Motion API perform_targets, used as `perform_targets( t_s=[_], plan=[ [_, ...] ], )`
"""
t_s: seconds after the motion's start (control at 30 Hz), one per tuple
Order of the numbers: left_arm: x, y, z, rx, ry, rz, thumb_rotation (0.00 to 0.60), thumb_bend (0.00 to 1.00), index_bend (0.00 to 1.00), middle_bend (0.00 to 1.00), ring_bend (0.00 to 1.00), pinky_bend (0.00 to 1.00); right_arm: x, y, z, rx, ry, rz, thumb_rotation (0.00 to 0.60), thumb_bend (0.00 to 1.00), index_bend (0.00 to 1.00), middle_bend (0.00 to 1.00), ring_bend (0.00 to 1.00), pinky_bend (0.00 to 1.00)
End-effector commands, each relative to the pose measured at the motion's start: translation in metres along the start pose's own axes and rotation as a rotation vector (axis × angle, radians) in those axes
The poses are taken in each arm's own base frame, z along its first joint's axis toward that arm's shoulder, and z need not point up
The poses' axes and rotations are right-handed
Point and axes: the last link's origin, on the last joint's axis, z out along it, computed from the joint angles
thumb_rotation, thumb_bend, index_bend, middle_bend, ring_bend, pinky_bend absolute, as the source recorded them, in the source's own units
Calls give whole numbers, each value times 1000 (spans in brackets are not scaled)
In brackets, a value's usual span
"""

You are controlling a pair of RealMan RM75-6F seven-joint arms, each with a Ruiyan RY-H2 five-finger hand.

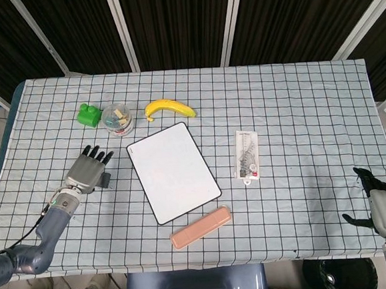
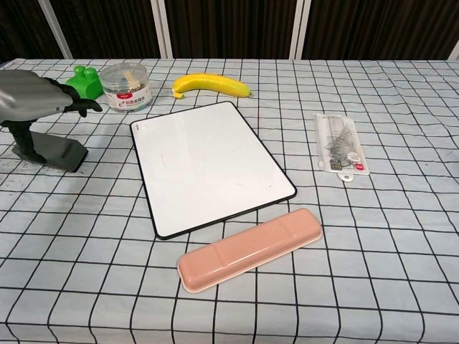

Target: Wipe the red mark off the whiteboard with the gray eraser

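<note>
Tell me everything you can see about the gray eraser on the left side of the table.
The gray eraser is a dark gray, block-shaped piece lying flat on the checked tablecloth, left of the black-framed whiteboard and apart from it. The left hand hovers over it with fingers spread; whether the thumb touches it cannot be told.

You face a table [image 1: 296,96] draped in white black-grid cloth, backed by dark slatted panels [image 1: 176,18] divided by pale metal struts [image 1: 122,29].
</note>
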Motion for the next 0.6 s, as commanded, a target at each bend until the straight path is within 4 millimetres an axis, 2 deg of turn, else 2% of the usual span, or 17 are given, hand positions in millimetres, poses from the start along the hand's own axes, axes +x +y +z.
perform_targets(
  t_s=[0.03,0.2,0.37,0.6],
  plan=[
    [12,-8,-14,25,4,30,600,103,0,141,0,67,0,0,0,1,0,-1,600,55,133,137,221,233],
    [30,-15,-36,69,81,-10,600,117,0,141,0,91,0,-1,0,1,2,-1,600,54,133,137,221,233],
    [34,-25,-75,96,134,-117,600,122,14,135,0,110,1,0,0,-1,6,-1,600,55,133,137,221,233],
    [5,-43,-124,148,168,-317,600,122,10,105,0,84,2,-1,0,4,15,2,600,54,131,136,221,233]
  ],
)
